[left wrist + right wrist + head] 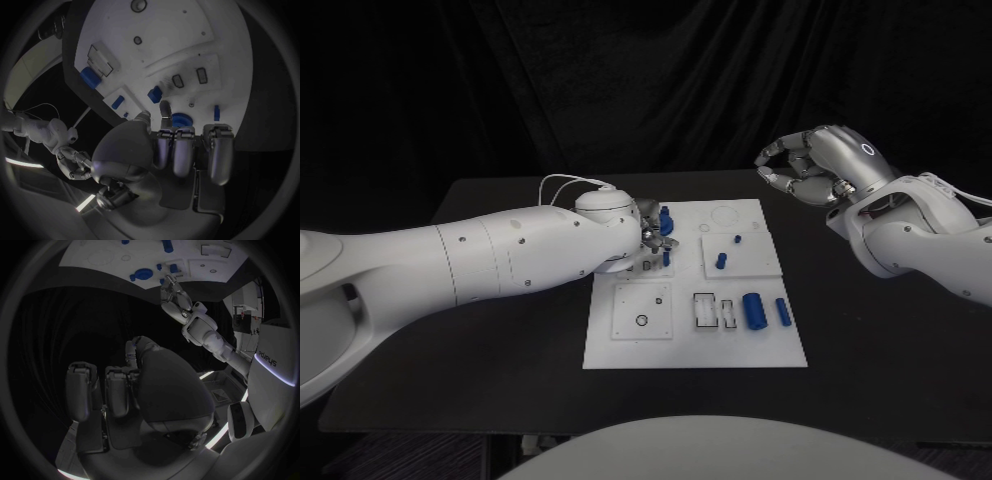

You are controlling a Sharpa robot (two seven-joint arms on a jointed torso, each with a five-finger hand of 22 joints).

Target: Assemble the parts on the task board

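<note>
My left hand point(651, 232) is down at the board's point(625, 350) far left corner, fingertips above a round blue part point(182, 120), not touching it. Loose blue parts point(754, 311) lie on the board's right side. My right hand point(808, 165) hangs above the table's far right, fingers curled in on nothing.

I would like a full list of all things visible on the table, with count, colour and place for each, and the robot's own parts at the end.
Table: one, black, under everything.
Task board: one, white, in the middle of the table.
Large cylinder part: one, blue, lying on the board's near right area.
Slim part: one, blue, lying just right of the large cylinder.
Small parts: at least two, blue, on the board's far right panel.
Round part: one, blue, on the board below the fingertips of the left robot hand, not touched by them.
Left robot hand: one, silver, over the board's far left area.
Right robot hand: one, silver, raised beyond the board's far right, fingers curled, holding nothing.
</note>
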